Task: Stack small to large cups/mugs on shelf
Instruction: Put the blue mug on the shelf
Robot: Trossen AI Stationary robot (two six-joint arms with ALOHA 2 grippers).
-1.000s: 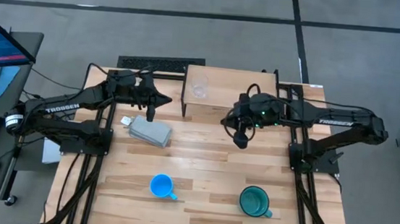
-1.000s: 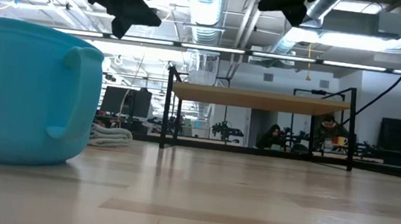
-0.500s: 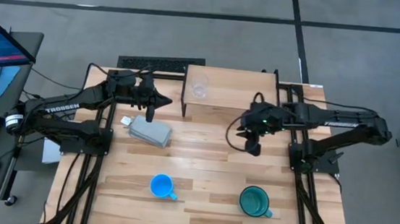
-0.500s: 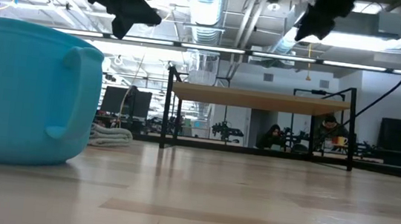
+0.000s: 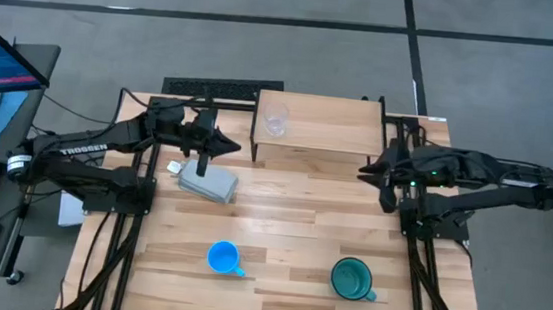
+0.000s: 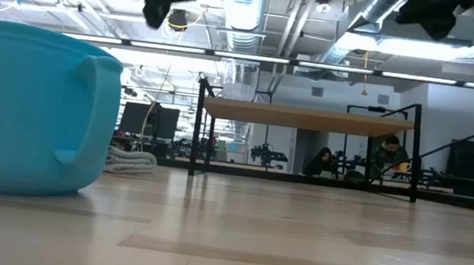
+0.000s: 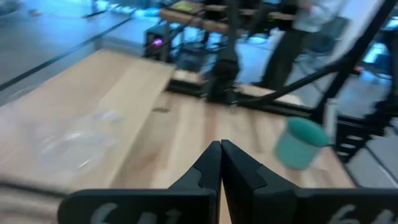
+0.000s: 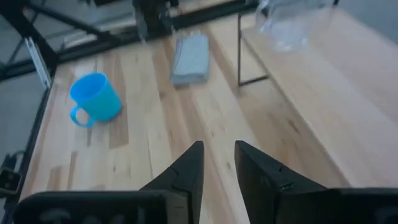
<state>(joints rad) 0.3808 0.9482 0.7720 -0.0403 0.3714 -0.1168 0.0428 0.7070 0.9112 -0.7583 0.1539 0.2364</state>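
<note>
right gripper (image 5: pixel 386 188) hangs by the shelf's (image 5: pixel 328 139) right end, fingers (image 8: pixel 186 167) a little apart, nothing between them. left gripper (image 5: pixel 219 146) pressed shut above the grey block (image 5: pixel 207 181). tiny glass cup (image 5: pixel 275 121) already sits on the shelf's left end. blue mug (image 5: pixel 223 258) and teal mug (image 5: pixel 351 278) wait at the near edge, well apart. blue one looks rigid, light and glossy, so probably best pinched across the rim wall, away from the handle.
</note>
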